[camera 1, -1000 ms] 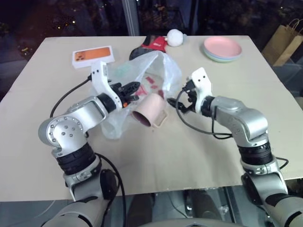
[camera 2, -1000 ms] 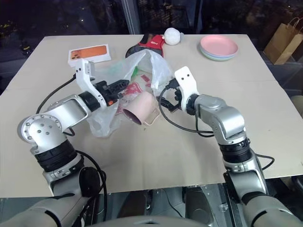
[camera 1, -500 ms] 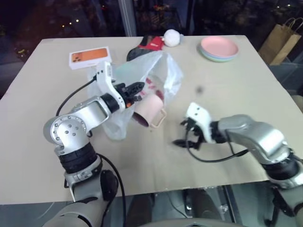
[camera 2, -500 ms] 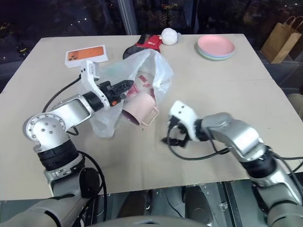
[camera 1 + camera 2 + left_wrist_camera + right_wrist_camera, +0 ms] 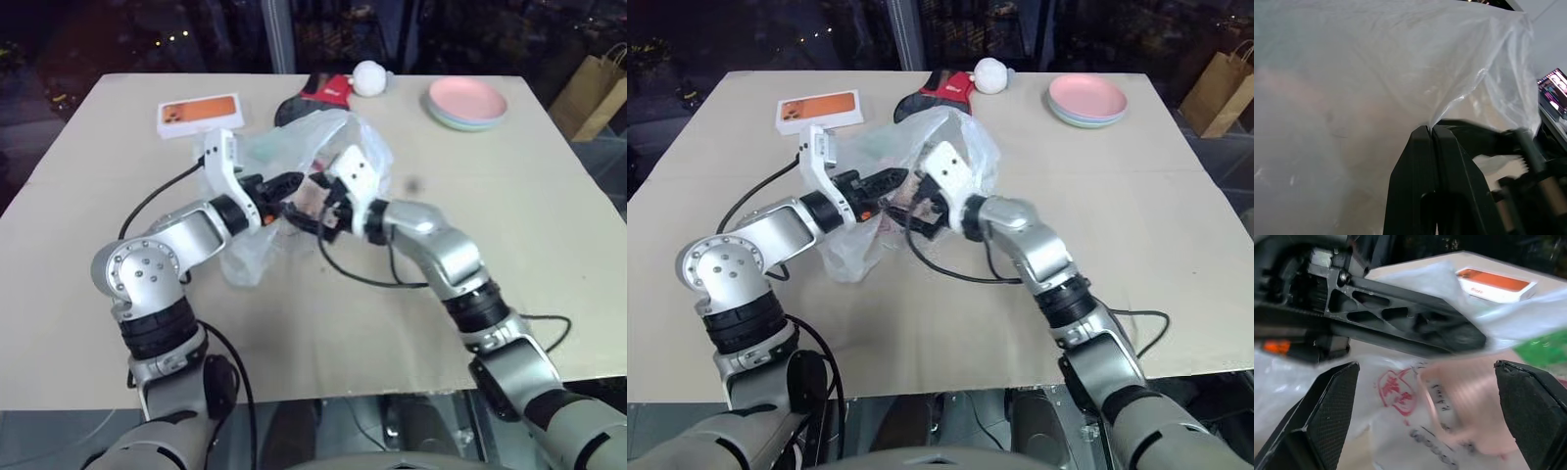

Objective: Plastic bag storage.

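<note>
**Two grippers meet at a plastic bag on a tabletop**

The plastic bag (image 5: 294,162), thin, whitish and crinkled with red printing, sits crumpled and partly raised near the middle of the table (image 5: 549,225). The left gripper (image 5: 294,183) has its two black fingers pressed together on a pinch of the bag's film; the left wrist view shows the film drawn to a point between the fingertips (image 5: 1431,132). The right gripper (image 5: 913,209) reaches in from the other side, just beside the left one, with its fingers (image 5: 1327,406) spread wide on either side of a pink cup (image 5: 1469,406) in the bag's open mouth, not closed on anything.

Toward the far edge of the table lie an orange and white box (image 5: 199,115), a red and black item (image 5: 318,91) touching a white ball (image 5: 369,77), and a stack of pastel plates (image 5: 466,102). A brown paper bag (image 5: 593,90) stands off the table at the far right.
</note>
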Controlling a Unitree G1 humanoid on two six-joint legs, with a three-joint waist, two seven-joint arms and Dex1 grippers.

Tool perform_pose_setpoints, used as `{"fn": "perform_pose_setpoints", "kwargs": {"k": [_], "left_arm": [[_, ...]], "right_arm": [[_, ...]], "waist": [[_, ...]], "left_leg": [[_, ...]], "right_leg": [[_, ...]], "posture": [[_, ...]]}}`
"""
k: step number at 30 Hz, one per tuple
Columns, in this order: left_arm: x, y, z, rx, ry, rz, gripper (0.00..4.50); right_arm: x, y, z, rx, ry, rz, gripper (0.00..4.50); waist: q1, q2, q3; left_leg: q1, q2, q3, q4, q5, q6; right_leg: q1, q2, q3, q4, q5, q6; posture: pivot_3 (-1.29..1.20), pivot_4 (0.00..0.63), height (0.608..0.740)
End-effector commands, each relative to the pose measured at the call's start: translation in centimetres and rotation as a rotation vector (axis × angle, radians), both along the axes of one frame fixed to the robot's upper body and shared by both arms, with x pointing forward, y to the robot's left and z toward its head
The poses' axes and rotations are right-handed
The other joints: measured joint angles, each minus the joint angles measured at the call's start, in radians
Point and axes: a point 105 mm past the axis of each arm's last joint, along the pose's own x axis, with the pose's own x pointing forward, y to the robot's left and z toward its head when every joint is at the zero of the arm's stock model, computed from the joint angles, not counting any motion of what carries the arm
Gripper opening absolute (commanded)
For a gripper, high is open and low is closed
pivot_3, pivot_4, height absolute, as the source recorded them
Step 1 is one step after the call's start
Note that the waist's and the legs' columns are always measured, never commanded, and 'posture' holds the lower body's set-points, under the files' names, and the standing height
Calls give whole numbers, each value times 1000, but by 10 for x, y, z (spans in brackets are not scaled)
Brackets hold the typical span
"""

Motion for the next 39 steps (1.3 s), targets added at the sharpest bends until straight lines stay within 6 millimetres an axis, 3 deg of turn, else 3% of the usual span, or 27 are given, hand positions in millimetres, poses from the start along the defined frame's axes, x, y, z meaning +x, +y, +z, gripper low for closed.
{"fn": "perform_pose_setpoints", "kwargs": {"k": [1,5,9,12,14,21,29,32,36,39], "left_arm": [[-2,4,8,-2,-43,11,0],[-1,5,7,-1,-42,19,0],[-1,5,8,-1,-45,21,0],[0,4,6,-1,-44,20,0],[0,1,4,0,-41,15,0],[-1,-1,2,3,-34,7,0],[0,0,5,3,-38,12,0],[0,0,5,3,-38,14,0],[2,5,6,2,-49,50,0],[0,10,11,6,-77,52,903]], "right_arm": [[-29,-12,16,-3,-42,117,4471],[-24,-37,20,-9,-69,-22,4471],[-39,-59,10,-12,31,-53,4471],[-26,-84,-9,-57,147,-235,4471],[-15,-91,-11,-37,189,-335,4471],[14,-80,16,71,123,-488,4471],[13,-62,22,59,44,-431,4471],[8,-57,22,69,54,-387,3699],[10,-58,25,77,41,-398,1850],[12,-59,27,79,37,-403,443]], "waist": [[-1,0,0],[-6,0,0],[-1,0,0],[-1,0,0],[-2,0,0],[-9,0,0],[-3,0,0],[-3,0,0],[-3,0,0],[-3,0,0]], "left_leg": [[0,0,0,0,0,0],[2,0,0,-1,0,0],[2,0,-1,0,0,0],[2,0,0,1,0,0],[2,0,0,1,0,0],[2,1,0,1,0,0],[1,0,0,0,0,0],[1,0,0,0,0,0],[2,0,0,0,0,0],[1,0,0,0,0,0]], "right_leg": [[0,0,0,0,0,0],[0,0,0,2,0,0],[0,1,0,4,0,0],[0,0,0,4,0,0],[0,1,1,4,0,0],[0,1,1,5,0,0],[0,1,1,3,0,0],[0,1,0,3,0,0],[0,1,0,3,0,0],[0,1,0,3,0,0]], "posture": [[0,150,740],[0,150,740],[0,150,740],[0,150,740],[0,150,740],[0,150,740],[0,150,740],[0,150,740],[0,150,740],[0,150,740]]}}
